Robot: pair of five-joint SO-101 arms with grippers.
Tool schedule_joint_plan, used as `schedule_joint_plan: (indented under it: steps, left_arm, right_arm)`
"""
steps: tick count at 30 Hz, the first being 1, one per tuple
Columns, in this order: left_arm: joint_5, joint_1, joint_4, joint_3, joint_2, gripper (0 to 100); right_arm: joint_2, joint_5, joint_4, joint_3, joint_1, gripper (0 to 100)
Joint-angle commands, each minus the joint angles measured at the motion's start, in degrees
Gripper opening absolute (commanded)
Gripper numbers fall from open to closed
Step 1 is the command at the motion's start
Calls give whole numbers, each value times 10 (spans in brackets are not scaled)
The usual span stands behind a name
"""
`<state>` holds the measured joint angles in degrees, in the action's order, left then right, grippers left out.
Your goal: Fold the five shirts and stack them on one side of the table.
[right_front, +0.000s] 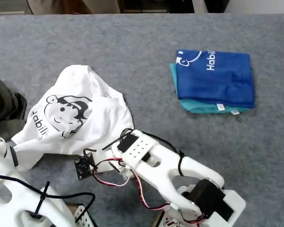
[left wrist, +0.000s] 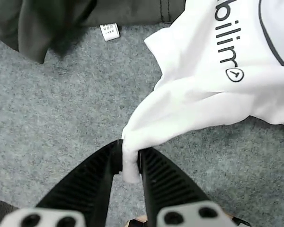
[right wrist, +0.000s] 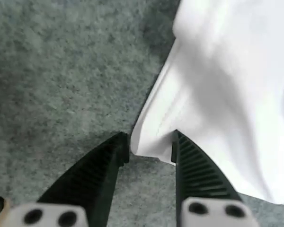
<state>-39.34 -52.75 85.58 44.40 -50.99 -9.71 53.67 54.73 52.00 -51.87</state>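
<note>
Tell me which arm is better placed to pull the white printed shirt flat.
Left, probably: the left tool is shut on a corner of the white printed fabric shirt; the right tool stands open around an edge.

Table gap (right_front: 146, 61) between white shirt (right_front: 80, 113), folded stack (right_front: 213, 80).

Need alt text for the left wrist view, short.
The left gripper is shut on a bunched fold of the white shirt, which spreads away over the grey table. A dark shirt with a small white tag lies beyond.
</note>
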Motion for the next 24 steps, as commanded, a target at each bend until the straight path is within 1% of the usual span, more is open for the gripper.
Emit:
schedule_joint_plan:
  steps: [1,3,12,20,22,24]
  left_arm:
    - [5,3,-3,-2,-3,19]
    - [5,3,-3,-2,-3,19]
    - [5,2,-2,-3,-7,19]
    - [6,0,-2,-7,-8,19]
    - [1,1,12,-8,-8,19]
    - [-13,6,39,-18,-8,19]
  right_arm:
    - [11,-1,-4,-22,11,163]
    - [26,12,4,-28,11,163]
    - [124,14,64,-125,18,160]
    - [136,11,74,-136,23,159]
    - [136,1,72,-138,23,138]
    - [139,-5,71,-143,23,78]
